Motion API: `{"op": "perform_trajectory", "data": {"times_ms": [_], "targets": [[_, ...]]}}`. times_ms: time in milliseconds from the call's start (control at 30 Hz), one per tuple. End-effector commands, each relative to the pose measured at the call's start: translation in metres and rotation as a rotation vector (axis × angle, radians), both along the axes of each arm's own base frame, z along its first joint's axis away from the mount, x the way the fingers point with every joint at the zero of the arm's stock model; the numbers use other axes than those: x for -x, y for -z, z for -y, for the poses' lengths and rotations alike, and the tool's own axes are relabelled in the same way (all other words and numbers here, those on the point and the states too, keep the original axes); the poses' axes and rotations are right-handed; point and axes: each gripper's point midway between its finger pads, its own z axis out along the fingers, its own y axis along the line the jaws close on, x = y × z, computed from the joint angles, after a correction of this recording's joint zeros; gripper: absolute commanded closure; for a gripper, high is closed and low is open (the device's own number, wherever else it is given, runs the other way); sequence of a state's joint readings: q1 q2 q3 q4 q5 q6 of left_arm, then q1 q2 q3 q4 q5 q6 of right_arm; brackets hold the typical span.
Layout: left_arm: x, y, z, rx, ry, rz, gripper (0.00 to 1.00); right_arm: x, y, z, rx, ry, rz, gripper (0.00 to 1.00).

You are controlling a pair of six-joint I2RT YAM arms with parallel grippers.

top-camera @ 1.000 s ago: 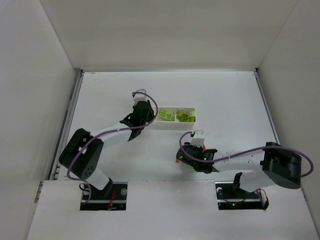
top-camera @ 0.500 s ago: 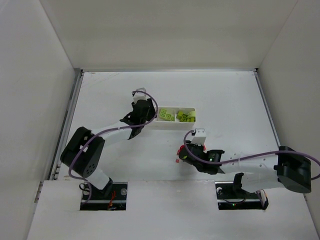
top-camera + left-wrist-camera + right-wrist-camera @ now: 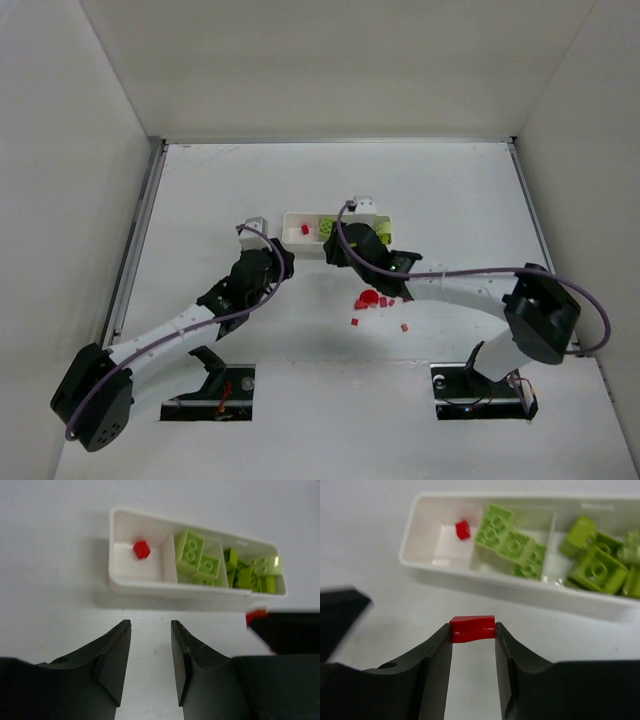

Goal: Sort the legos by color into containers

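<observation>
The white tray [image 3: 297,248] lies at mid-table. Its left compartment holds one tiny red lego [image 3: 305,229]; the middle and right compartments hold lime-green legos [image 3: 326,228]. My right gripper [image 3: 334,252] is just in front of the tray, shut on a small red brick [image 3: 472,628], which it holds above the table. In the right wrist view the tray [image 3: 520,592], its red piece [image 3: 463,530] and the green bricks [image 3: 507,540] lie just beyond the brick. My left gripper [image 3: 150,630] is open and empty, in front of the tray's left compartment [image 3: 145,587].
Several loose red legos [image 3: 367,299] lie on the table in front of the tray, one of them rounder, with small ones nearby [image 3: 353,321] [image 3: 404,327]. The two grippers are close together; the right one shows in the left wrist view [image 3: 290,635].
My right gripper left the red pile and moved up to the tray carrying a red brick. My left gripper drew back from the tray's left end, uncovering a red piece in that compartment.
</observation>
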State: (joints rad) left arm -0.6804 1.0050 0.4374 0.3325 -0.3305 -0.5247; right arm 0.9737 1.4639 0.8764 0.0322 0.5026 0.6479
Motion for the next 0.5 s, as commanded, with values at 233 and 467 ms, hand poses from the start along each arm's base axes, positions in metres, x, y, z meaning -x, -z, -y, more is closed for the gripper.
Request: {"op": "perform_trajectory", "data": {"times_ms": [233, 467], "targets": [[0.073, 0.057, -0.006, 0.007, 0.073, -0.133, 0.64, -0.084, -0.028, -0.094, -0.055, -0.125, 0.085, 0.66], [0.100, 0.053, 0.042, -0.031, 0.242, -0.110, 0.63, -0.099, -0.018, -0.103, -0.049, -0.089, 0.058, 0.44]]}}
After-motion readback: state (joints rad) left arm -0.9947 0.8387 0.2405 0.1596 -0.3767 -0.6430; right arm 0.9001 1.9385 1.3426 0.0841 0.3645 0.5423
